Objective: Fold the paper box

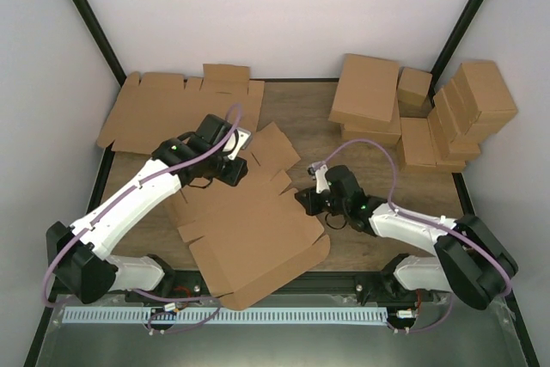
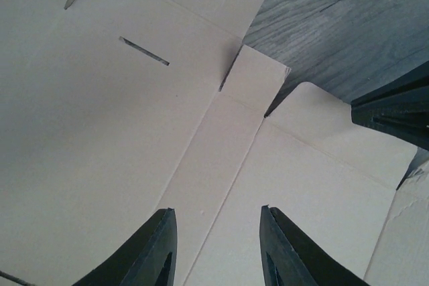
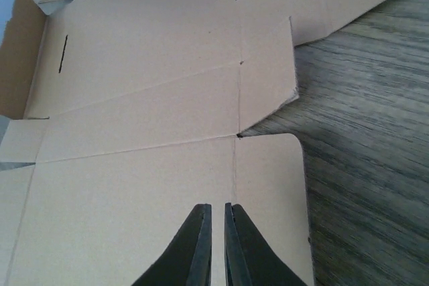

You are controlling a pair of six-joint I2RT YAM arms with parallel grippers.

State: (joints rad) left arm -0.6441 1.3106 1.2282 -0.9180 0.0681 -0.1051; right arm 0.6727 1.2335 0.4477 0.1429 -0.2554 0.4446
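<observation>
On the table (image 1: 296,113), the paper box (image 1: 249,229) lies flat, unfolded.

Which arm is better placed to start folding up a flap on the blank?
Probably right. The left gripper is open but high over a crease of the paper box, by its far flaps. The right gripper is shut but low over the rounded edge flap, and need only open first.

The top external camera looks steeply down from above and behind the arm bases, taking in the whole table (image 1: 301,113). Each wrist camera looks forward past its own tool, the left gripper (image 2: 214,210) and the right gripper (image 3: 216,205). Both sit above the paper box (image 1: 249,238) beneath their fingertips, and all three views share it.
</observation>
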